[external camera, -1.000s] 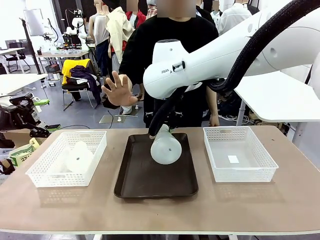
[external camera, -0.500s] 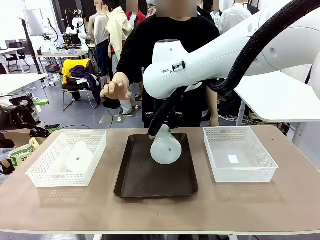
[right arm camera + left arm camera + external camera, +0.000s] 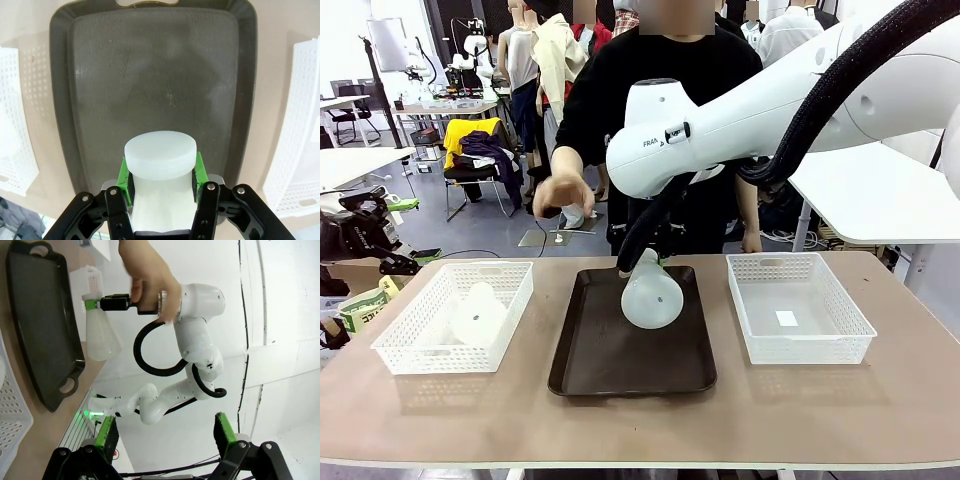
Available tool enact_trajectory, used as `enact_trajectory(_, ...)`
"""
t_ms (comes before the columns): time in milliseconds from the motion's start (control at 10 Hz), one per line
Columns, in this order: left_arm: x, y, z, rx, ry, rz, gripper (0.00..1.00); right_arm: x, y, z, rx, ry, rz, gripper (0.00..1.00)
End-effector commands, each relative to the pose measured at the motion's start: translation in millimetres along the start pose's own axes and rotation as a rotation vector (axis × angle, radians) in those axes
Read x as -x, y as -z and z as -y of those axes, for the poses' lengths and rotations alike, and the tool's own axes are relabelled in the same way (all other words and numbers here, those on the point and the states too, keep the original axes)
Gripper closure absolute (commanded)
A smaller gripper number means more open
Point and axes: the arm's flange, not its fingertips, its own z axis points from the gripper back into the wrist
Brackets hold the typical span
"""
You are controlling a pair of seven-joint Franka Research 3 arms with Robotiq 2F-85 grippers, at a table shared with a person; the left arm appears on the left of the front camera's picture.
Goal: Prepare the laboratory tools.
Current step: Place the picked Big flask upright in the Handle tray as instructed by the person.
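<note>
One frosted-white flask [image 3: 652,293] hangs about level over the dark brown tray [image 3: 610,365], its wide base turned toward the front camera. My right gripper [image 3: 645,258] is shut on its neck. In the right wrist view the green pads clamp the flask [image 3: 159,155] on both sides inside the right gripper [image 3: 159,172], with the tray [image 3: 150,75] below. A second flask [image 3: 478,312] lies in the white basket [image 3: 440,362] on the left. In its own wrist view my left gripper [image 3: 165,432] stands open with nothing between its fingers, looking at the held flask [image 3: 102,335].
A white lattice basket [image 3: 800,345] holding a small white slip stands right of the tray. A person in black stands at the far side, one hand [image 3: 560,190] held in the air above the table's far left. Bare tabletop runs along the front edge.
The person's raised open palm has dropped and its fingers have curled. Both arms and the held flask stay where they were.
</note>
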Motion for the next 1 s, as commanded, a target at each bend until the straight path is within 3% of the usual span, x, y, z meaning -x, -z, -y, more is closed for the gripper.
enact_trajectory(0, 0.4, -0.9, 2.1, 0.005, 0.008, -0.002, 0.0, -0.3, -0.8, 0.5, -0.004, -0.001, -0.001, 1.0)
enact_trajectory(900, 0.4, -0.9, 2.1, 0.005, 0.008, -0.002, 0.0, -0.3, -0.8, 0.5, -0.004, -0.001, -0.001, 1.0)
